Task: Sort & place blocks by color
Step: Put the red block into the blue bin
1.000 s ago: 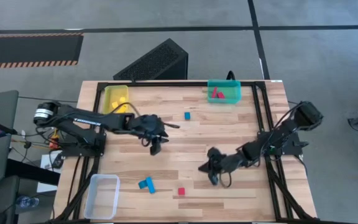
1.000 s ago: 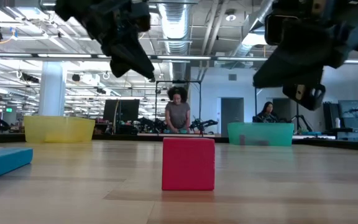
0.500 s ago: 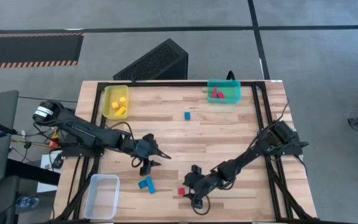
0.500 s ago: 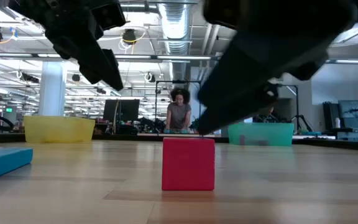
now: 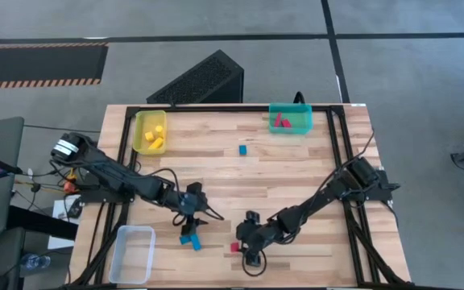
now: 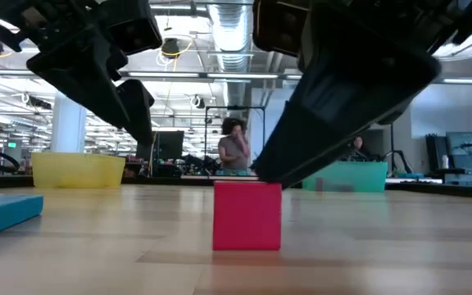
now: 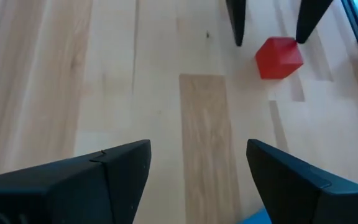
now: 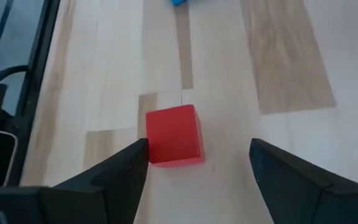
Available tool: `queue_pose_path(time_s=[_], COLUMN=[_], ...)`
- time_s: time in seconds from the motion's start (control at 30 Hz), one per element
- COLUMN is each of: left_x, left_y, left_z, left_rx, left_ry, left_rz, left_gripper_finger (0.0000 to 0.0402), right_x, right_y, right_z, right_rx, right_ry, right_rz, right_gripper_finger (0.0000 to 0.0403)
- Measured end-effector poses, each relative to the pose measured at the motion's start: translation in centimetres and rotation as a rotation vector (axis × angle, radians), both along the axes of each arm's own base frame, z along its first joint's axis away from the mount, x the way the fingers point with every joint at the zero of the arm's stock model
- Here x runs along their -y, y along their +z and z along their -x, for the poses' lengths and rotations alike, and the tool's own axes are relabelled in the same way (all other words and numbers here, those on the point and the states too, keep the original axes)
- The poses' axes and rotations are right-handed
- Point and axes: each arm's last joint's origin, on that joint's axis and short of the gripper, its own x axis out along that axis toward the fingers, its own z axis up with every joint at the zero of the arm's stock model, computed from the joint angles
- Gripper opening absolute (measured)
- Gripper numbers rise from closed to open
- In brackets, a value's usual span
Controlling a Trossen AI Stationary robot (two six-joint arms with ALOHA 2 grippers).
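- A second ago both arms hung over the middle of the table (image 5: 296, 173); since then each has swung toward the near edge and spread its fingers wide.
- The right gripper (image 8: 197, 163) now sits low with the red cube (image 8: 174, 135) just ahead of its open fingers, slightly off toward one side and not yet between them; nothing is held. From overhead it lies at about 6 o'clock on the table.
- The left gripper (image 7: 199, 163) is also open and empty, lowered at about 7 o'clock over the blue blocks (image 5: 189, 239); only a blue corner shows at the edge of its wrist view.
- One small blue cube (image 5: 242, 150) lies alone near 12 o'clock, well apart from both arms.
- The yellow bin (image 5: 138, 137) at 10 o'clock already holds yellow pieces, the teal bin (image 5: 304, 121) at 1 o'clock holds red ones, and the clear bin (image 5: 121, 256) at 8 o'clock looks empty.
- My reading: two pickups are starting together, red for the teal bin and blue probably for the clear one, with roughly four blocks left to sort.
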Motion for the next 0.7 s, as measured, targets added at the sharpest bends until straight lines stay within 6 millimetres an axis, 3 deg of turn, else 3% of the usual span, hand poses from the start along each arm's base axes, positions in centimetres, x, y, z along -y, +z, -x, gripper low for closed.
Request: queue_pose_path(time_s=[0.7], left_x=[0.2], left_y=[0.1], left_z=[-0.1], left_rx=[0.020], left_ry=[-0.024], left_rz=[0.001], left_gripper_finger=[0.0252], right_x=[0.4], right_y=[-2.1], right_z=[-1.4], right_rx=[0.028], right_ry=[0.124], right_rz=[-0.011], right_gripper_finger=[0.0289])
